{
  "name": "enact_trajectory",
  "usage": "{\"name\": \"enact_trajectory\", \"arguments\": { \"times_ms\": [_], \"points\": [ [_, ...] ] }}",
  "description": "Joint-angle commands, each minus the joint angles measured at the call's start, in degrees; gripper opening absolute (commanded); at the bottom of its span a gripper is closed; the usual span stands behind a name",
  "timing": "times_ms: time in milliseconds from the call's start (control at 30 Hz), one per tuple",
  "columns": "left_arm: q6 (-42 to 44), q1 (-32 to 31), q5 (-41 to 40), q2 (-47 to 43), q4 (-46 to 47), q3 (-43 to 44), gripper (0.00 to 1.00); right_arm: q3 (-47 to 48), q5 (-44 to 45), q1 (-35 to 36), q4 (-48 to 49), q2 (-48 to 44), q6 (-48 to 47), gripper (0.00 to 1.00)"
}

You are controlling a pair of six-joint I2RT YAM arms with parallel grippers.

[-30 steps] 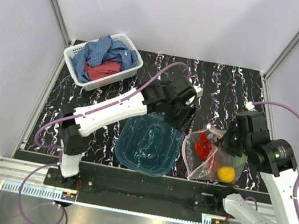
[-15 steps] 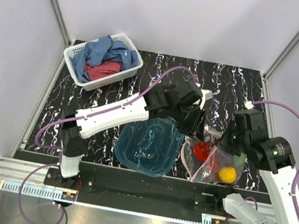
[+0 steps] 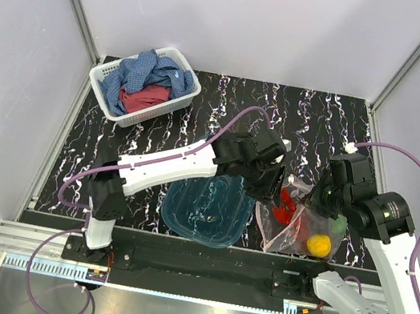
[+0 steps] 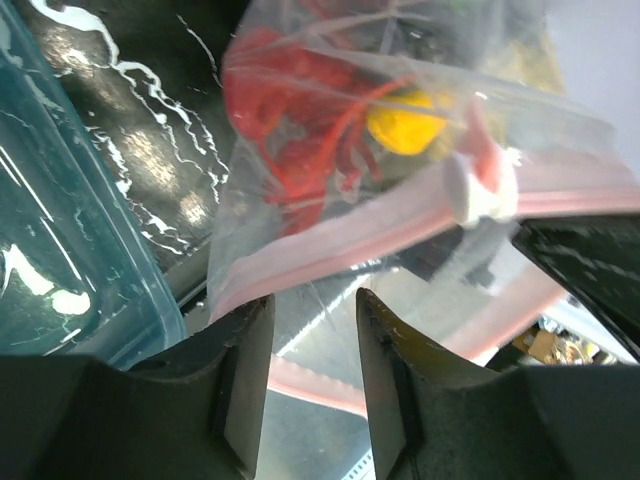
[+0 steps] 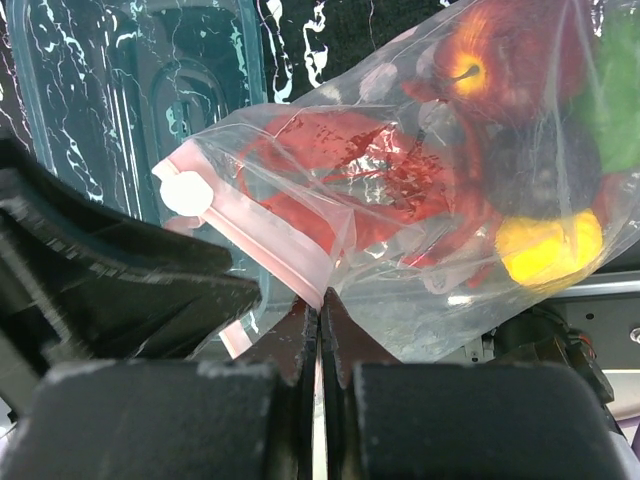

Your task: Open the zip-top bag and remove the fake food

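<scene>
The bag (image 3: pixel 296 219) is near the table's (image 3: pixel 322 120) front edge, right of the tub (image 3: pixel 205 205), lobster (image 5: pixel 370 170) and yellow fruit (image 3: pixel 318 243) inside. The right gripper (image 5: pixel 320 300) is fully closed, pinching the bag's film. The left gripper (image 4: pixel 313 320) stands part open, fingers apart at the zip strip (image 4: pixel 340 235).

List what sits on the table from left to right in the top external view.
white basket → teal tub → zip-top bag
</scene>
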Motion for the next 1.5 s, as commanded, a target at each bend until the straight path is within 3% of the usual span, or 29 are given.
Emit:
{"name": "enact_trajectory", "arguments": {
  "times_ms": [0,333,467,633,867,1200,1467],
  "points": [
    [-0.31,-0.41,-4.98,1.28,0.98,1.72,0.38,0.10,0.42,-0.03,1.06,-0.87,1.07,0.00],
    [-1.27,-0.85,-9.03,3.83,3.00,1.83,0.38,0.19,-0.28,-0.03,0.97,-1.23,4.06,0.00],
    [-1.71,-1.11,-9.74,3.31,5.98,1.30,0.26,-0.95,-1.95,-0.03,1.58,-1.75,5.73,0.00],
    [-3.64,-1.38,-8.86,1.81,9.41,-0.99,0.24,-2.01,-2.48,-0.03,1.76,-2.81,6.87,0.00],
    [-6.11,-1.55,-9.65,1.63,10.83,-4.77,0.30,-1.48,-2.92,-0.03,2.20,-2.90,9.77,0.00],
    [-5.85,-1.64,-7.72,4.36,16.09,-3.63,0.38,-4.73,-6.17,-0.03,4.13,-4.92,15.75,0.00],
    [-5.32,-1.64,-6.75,4.71,19.35,-4.59,0.20,-3.94,-4.41,-0.03,2.90,-5.97,17.33,0.00]
  ]
}}
